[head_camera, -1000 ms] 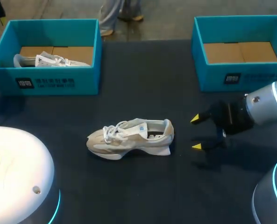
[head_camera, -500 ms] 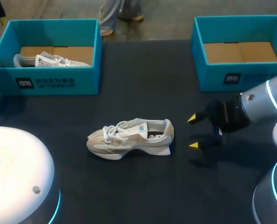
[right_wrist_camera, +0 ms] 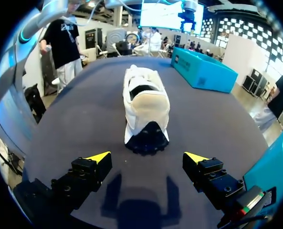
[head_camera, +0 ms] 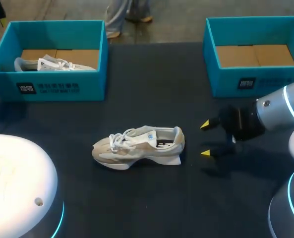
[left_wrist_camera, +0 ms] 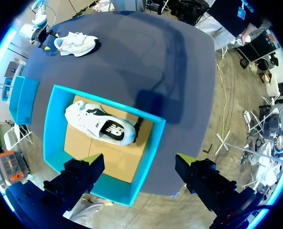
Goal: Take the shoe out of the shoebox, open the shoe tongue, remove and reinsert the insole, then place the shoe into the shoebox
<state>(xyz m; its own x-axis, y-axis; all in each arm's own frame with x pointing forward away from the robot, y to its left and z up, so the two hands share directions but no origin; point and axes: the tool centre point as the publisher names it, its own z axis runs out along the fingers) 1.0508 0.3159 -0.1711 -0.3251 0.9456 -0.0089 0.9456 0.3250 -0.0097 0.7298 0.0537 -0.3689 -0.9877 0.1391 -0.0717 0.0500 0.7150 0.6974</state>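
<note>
1. Two shoes in all. One pale shoe (head_camera: 139, 146) stands on its sole near the middle of the table (head_camera: 151, 79), with its toe toward my left side and its heel toward my right. A second shoe (head_camera: 47, 64), white, lies in a box.
2. Two teal boxes stand along the table's far edge, well apart from each other. The left box (head_camera: 52, 88) holds the second shoe, which stands on its sole on the brown cardboard bottom. The right box (head_camera: 256, 82) shows only its brown cardboard bottom.
3. Two sets of fingers, both with yellow tips. My right fingers (head_camera: 206, 125) are spread wide and grip nothing. They sit low over the table near the pale shoe's heel and point at it. In the right wrist view the heel is straight ahead of the gap between them, and neither tip touches it.
4. My left fingers (left_wrist_camera: 198, 174) are also spread wide and have hold of nothing. They hang high above the left box, with the second shoe below and ahead of them.
</note>
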